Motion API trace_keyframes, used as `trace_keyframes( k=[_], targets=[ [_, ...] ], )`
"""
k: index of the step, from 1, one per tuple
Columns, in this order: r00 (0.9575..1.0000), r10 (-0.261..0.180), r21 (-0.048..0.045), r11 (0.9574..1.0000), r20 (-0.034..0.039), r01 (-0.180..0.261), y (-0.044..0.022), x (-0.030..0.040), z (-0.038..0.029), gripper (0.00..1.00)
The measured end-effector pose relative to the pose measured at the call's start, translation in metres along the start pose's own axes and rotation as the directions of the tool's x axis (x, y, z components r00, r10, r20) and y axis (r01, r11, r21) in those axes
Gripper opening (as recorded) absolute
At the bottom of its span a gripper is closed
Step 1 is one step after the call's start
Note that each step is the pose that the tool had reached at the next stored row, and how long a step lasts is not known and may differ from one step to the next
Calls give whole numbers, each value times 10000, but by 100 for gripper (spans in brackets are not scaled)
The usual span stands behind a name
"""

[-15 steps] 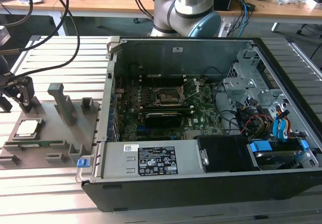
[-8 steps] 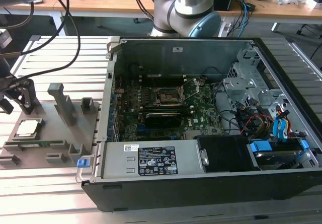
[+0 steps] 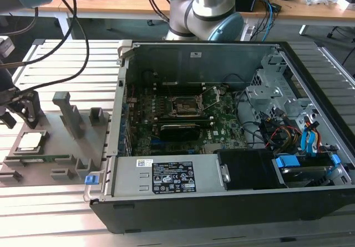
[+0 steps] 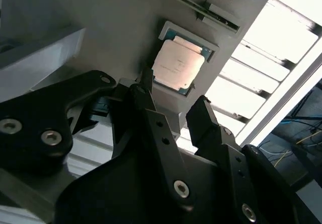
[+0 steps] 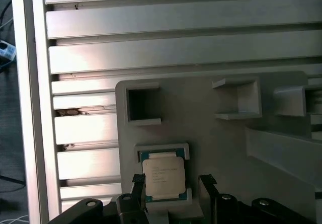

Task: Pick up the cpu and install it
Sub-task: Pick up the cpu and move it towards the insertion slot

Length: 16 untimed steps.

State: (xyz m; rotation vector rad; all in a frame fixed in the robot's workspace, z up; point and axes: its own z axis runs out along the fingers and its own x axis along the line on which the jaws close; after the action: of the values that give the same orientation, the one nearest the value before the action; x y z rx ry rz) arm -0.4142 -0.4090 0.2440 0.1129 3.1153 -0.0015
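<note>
The cpu [image 3: 29, 142] is a small square chip with a silvery-beige top. It lies flat in a shallow recess of the grey fixture plate [image 3: 64, 147], at the exterior view's left. My gripper [image 3: 23, 119] hangs just above it, black fingers pointing down. In both wrist views the cpu [image 4: 178, 63] [image 5: 162, 176] sits in its pocket, with the gripper [image 4: 173, 90] [image 5: 172, 179] open and one finger on either side of it. Nothing is held between the fingers. The dark socket [image 3: 186, 105] with its metal frame sits on the green board inside the case.
The open computer case [image 3: 222, 191] fills the middle and the exterior view's right, with cables and drive bays inside. Upright grey blocks [image 3: 69, 111] stand on the fixture plate close to the gripper. A slatted metal table [image 5: 176, 48] lies underneath. Black cables [image 3: 77, 30] trail above the plate.
</note>
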Motion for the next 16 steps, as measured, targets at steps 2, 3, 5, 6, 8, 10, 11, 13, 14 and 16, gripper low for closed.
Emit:
trace_keyframes(
  k=[2,3,5,6,8,10,11,13,14,16],
  targets=[
    [9999,-119,64,9999,1,119,-30,-2,26,54],
    [9996,-287,149,9995,1,287,-31,-1,35,54],
    [9950,-995,158,9949,1,994,-31,-1,57,54],
    [9933,-1152,155,9932,1,1152,-31,1,67,54],
    [9930,-1181,153,9929,3,1181,-36,16,122,54],
    [9930,-1181,154,9929,1,1181,-39,23,168,54],
    [9930,-1181,154,9929,1,1181,-39,25,192,54],
    [9930,-1182,153,9929,2,1182,-39,31,275,54],
    [9930,-1185,153,9928,2,1184,-39,39,325,54],
    [9929,-1190,154,9928,1,1190,-41,50,375,54]
  ],
)
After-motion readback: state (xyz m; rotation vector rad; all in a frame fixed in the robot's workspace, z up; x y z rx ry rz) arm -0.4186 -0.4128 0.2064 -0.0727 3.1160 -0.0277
